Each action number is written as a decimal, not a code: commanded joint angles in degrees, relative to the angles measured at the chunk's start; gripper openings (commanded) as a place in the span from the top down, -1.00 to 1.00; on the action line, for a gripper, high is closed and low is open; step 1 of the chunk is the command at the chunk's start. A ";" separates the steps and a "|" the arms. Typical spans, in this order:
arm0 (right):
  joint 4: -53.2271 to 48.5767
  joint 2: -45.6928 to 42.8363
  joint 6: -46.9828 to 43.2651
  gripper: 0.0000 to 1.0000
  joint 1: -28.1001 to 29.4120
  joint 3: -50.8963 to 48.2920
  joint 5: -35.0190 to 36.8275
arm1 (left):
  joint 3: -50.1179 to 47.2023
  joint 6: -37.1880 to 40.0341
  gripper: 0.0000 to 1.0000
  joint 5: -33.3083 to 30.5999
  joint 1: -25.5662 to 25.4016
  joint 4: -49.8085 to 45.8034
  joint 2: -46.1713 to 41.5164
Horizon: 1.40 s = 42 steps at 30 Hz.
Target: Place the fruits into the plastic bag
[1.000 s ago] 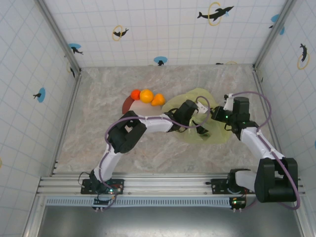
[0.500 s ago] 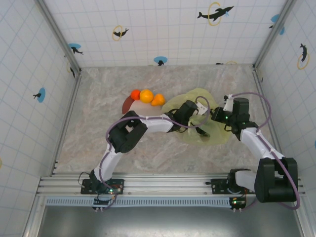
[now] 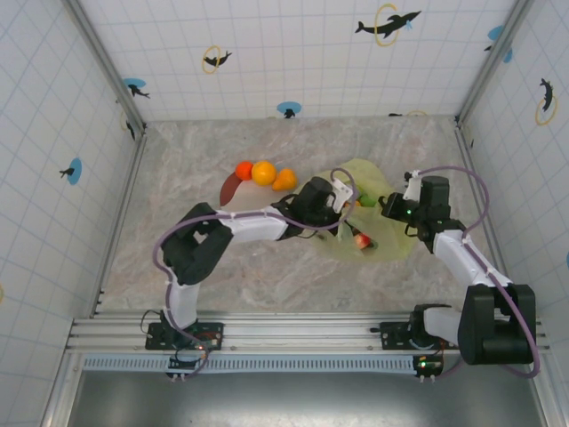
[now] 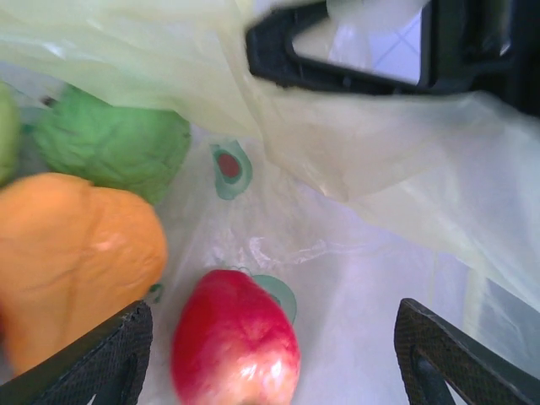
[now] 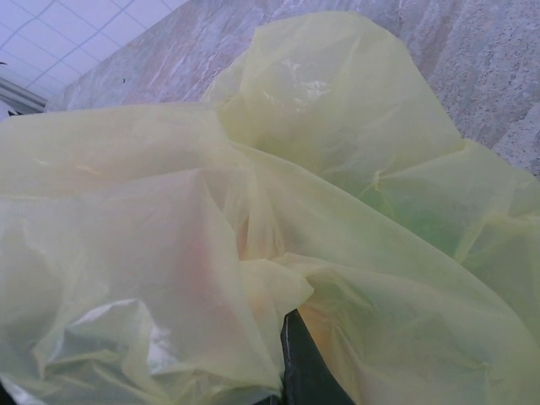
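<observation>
From above, the plastic bag (image 3: 384, 233) lies crumpled on the marble table (image 3: 186, 206), right of centre. The left gripper (image 3: 338, 197) is at the bag's left edge. The right gripper (image 3: 391, 207) meets the bag's right side, and I cannot tell here whether it pinches the film. A red apple (image 3: 361, 240) shows in the bag's near part. Left of the bag, a red-orange fruit (image 3: 244, 169), a round orange (image 3: 263, 173) and a smaller orange fruit (image 3: 284, 180) sit in a row along the far edge of a maroon plate (image 3: 228, 189).

At the left wrist, the left gripper (image 4: 272, 337) looks into the bag (image 4: 380, 177). Its fingers (image 4: 105, 363) are spread wide and grip nothing. The red apple (image 4: 234, 344) lies on the film just ahead of them. An orange fruit (image 4: 76, 253) is close beside the apple, and a green fruit (image 4: 114, 143) touches the orange one from beyond.

At the right wrist, folds of the bag (image 5: 253, 211) are draped over the gripper, with bare table (image 5: 498, 59) beyond. The folds hide how the jaws stand.
</observation>
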 commanded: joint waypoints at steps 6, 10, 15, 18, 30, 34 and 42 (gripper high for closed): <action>0.56 -0.52 -0.55 1.00 -0.35 -0.69 -0.26 | -8.00 6.18 -0.48 -1.18 3.26 -3.49 -11.57; 0.40 -0.49 -0.70 1.00 -0.32 -0.48 -0.16 | -12.26 7.40 -0.48 -0.57 4.90 -6.45 -17.07; 0.79 -0.25 -0.48 1.00 -0.28 -0.27 -0.37 | -19.39 6.88 -0.48 3.68 8.31 -6.79 -24.73; 1.42 0.20 -0.05 1.00 -0.20 0.00 -0.71 | -23.21 4.86 -0.49 4.01 10.73 -4.83 -29.40; 2.45 0.46 0.24 1.00 0.29 -0.16 -1.01 | -23.11 -11.36 -0.63 -17.55 29.98 -3.96 -33.78; 2.75 0.37 0.15 1.00 0.27 -0.54 -1.02 | -18.54 -11.78 -0.65 -18.90 36.23 -6.73 -27.87; 3.06 1.21 0.01 1.00 0.25 -0.73 -1.52 | -7.94 -9.67 -0.68 -19.41 40.62 -9.96 -14.55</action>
